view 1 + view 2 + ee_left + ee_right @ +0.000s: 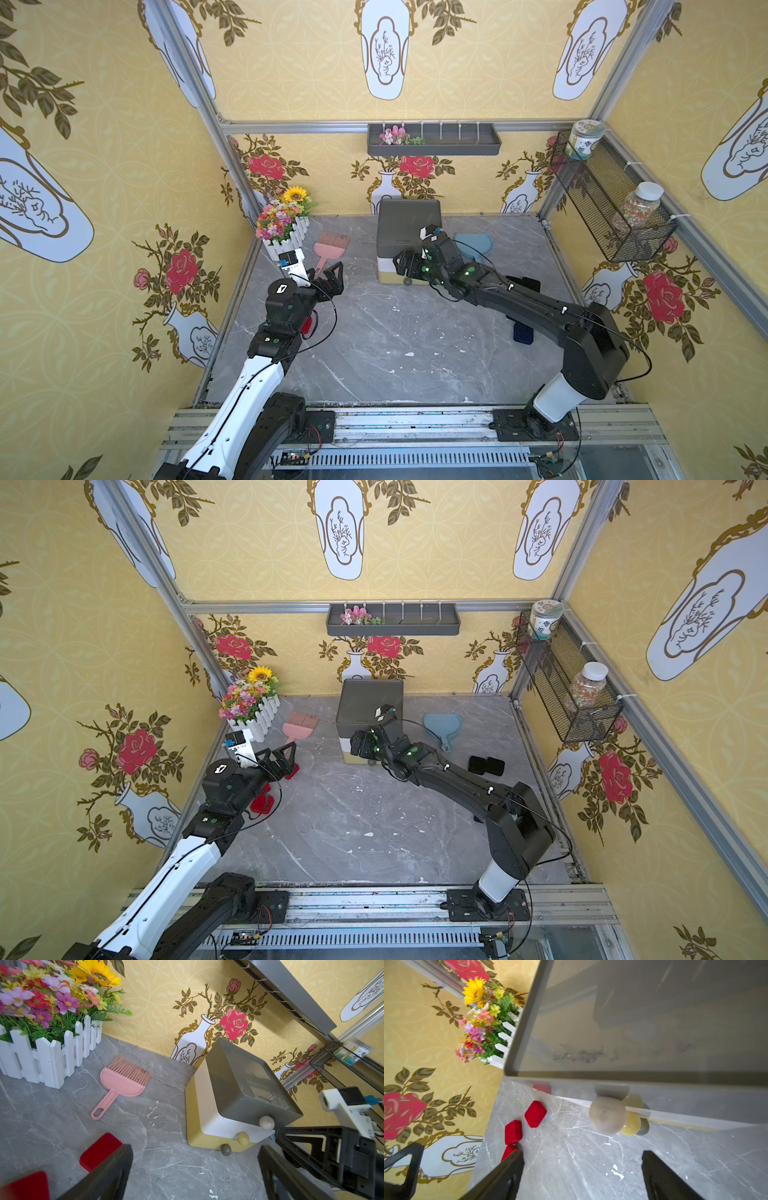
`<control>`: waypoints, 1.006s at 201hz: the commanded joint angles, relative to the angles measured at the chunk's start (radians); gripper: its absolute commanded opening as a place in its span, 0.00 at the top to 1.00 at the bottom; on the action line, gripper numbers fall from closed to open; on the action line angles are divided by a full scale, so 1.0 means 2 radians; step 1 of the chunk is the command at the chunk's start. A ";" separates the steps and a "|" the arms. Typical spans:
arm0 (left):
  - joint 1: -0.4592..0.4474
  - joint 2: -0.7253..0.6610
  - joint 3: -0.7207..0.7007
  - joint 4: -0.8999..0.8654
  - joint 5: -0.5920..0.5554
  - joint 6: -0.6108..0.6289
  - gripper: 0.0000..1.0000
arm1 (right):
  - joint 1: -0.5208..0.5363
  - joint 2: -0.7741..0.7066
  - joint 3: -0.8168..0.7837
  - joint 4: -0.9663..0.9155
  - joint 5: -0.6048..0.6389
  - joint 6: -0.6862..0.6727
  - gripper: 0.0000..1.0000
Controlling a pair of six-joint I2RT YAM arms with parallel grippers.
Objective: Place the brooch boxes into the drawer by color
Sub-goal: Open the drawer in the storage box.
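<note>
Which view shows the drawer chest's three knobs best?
Left wrist: white knob, yellowish knob and grey knob are sharp and apart. Right wrist: blurred, overlapping. Both top views: only the grey one shows.

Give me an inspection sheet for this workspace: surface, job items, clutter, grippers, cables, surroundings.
Surface: grey marble table, white chips scattered.
Job's things: drawer, all tiers shut; three red boxes by the left arm; two black boxes and a blue box by the right arm.
Clutter: pink brush, blue dustpan, flower planter.
Grippers: left gripper open, empty; right gripper open at the white knob, not closed on it.
Cables: black cable loops off each arm, no snag seen.
Surroundings: wall tray; wire basket holding two jars.
</note>
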 commanded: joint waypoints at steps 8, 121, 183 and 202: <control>0.000 0.001 -0.005 0.002 0.004 -0.001 0.00 | -0.005 0.015 0.010 0.017 -0.003 0.007 0.30; -0.001 0.005 -0.005 0.002 0.002 0.004 0.00 | -0.005 0.055 0.047 0.013 0.022 -0.007 0.49; -0.001 0.003 0.003 -0.010 -0.008 0.001 0.00 | -0.004 0.059 0.046 0.016 0.039 -0.007 0.70; 0.000 0.001 0.006 -0.016 -0.013 0.000 0.00 | 0.000 0.054 0.041 0.015 0.041 -0.010 0.72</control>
